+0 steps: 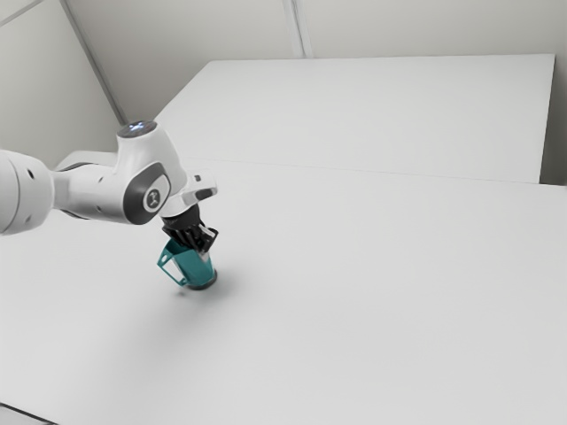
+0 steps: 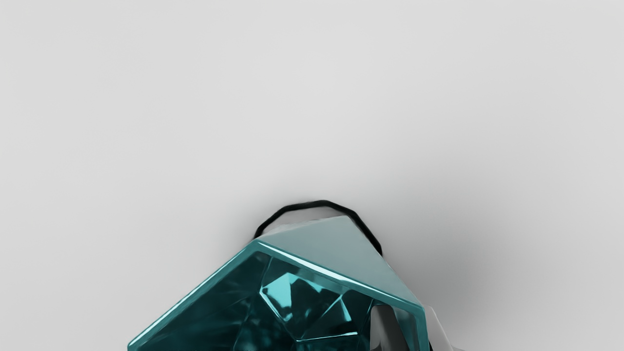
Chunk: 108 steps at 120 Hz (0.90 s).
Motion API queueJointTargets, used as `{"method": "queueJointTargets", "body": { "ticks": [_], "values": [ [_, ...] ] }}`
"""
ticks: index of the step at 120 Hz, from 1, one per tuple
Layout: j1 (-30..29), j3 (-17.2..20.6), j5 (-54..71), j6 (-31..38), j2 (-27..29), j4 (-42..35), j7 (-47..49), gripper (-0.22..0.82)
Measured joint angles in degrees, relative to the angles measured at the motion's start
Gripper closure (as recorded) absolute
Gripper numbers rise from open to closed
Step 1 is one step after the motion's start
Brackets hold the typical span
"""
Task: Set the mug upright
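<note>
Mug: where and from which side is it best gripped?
I'd pinch the mug by its thin rim, on the side away from the handle, coming from above. Its mouth opens upward, offering an edge to straddle, while the handle juts toward the exterior view's left, likely out of the way.

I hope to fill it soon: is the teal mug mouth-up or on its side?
The mug is mouth-up: dark base down at the table, open rim above. Whether it leans slightly, I cannot tell.
</note>
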<state>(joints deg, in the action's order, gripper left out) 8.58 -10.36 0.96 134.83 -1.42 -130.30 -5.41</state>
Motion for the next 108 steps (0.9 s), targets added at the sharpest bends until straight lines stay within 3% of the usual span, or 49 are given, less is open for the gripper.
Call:
{"method": "queueJointTargets", "body": {
  "ticks": [16,40,55,93,108],
  "values": [
    [0.26,0.07,-0.21,0.42,-0.51,0.03,0.76,0.67],
    [0.75,0.11,-0.32,0.49,-0.12,0.7,1.56,0.33],
    [0.4,0.64,-0.33,-1.72,0.36,4.37,1.97,0.19],
    [0.0,1.74,-0.36,-17.06,2.26,23.7,2.89,0.06],
    [-2.99,4.6,-0.29,-23.84,1.94,32.2,2.74,0.04]
  ]
}}
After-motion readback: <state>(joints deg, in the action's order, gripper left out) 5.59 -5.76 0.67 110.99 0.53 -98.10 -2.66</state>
